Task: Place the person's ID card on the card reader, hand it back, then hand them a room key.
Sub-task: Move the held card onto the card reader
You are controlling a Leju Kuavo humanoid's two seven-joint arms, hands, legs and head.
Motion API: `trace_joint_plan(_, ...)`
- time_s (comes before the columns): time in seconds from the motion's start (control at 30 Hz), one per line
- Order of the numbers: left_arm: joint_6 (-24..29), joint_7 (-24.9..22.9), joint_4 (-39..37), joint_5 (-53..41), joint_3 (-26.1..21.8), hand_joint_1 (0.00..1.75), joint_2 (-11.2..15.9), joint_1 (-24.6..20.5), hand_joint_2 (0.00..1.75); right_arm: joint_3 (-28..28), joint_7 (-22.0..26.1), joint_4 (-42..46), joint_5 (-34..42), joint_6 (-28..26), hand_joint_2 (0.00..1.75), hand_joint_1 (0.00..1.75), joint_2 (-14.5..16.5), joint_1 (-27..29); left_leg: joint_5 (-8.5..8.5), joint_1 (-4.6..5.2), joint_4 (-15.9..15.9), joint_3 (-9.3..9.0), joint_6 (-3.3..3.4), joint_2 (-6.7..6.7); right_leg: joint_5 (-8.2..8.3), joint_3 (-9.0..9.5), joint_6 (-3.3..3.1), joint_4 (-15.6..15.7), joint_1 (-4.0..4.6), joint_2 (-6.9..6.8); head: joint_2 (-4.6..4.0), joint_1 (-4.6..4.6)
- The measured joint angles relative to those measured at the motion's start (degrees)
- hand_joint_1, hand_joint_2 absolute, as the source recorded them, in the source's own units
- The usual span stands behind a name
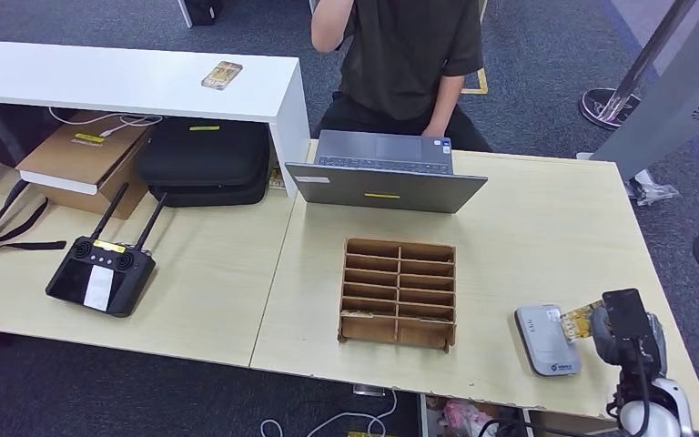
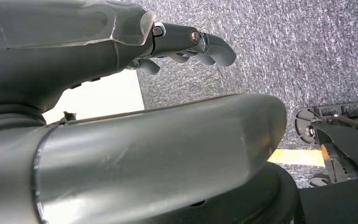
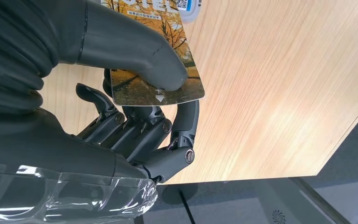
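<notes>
Right hand (image 3: pixel 135 116) pinching ID card (image 3: pixel 168 81), glossy autumn-tree print

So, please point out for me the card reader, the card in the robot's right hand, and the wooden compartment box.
card reader (image 1: pixel 546 340), head view, on the middle of its grey top face.
card (image 3: pixel 177 88), right wrist view, on its printed face beside the thumb.
wooden compartment box (image 1: pixel 400 329), head view, on its front wall.

- Bare tabletop (image 1: pixel 546 228) lies open between the laptop (image 1: pixel 384 173) at upper centre and the card reader (image 1: pixel 547 340) at lower right.
- The wooden slotted rack (image 1: pixel 399 293) blocks the lower centre.
</notes>
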State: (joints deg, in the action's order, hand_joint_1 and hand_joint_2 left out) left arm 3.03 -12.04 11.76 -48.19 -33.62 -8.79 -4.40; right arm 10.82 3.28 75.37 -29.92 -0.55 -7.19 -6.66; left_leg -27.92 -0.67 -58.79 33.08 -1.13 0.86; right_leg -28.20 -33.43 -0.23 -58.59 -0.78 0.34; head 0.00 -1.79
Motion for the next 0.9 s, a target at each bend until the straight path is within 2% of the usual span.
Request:
trace_joint_plan(0.43, -0.24, 0.00, 0.00, 0.05, 0.00, 0.00, 0.18, 0.01, 0.00, -0.87, -0.14, -1.54, 1.67, -0.01, 1.75, 1.75, 0.00, 0.01, 0.00, 0.00, 0.00, 0.00, 0.00, 0.00, 0.00, 0.00, 0.00, 0.00, 0.00, 0.00, 0.00, -0.01)
trace_joint_plan(0.9, -0.45, 0.00, 0.00, -0.26, 0.00, 0.00, 0.22, -0.03, 0.00, -1.31, 1.26, -7.17, 4.82, -1.09, 1.75, 1.75, 0.00, -0.99, 0.00, 0.00, 0.00, -0.01, 0.00, -0.01, 0.00, 0.01, 0.00, 0.00, 0.00, 0.00, 0.00, 0.01)
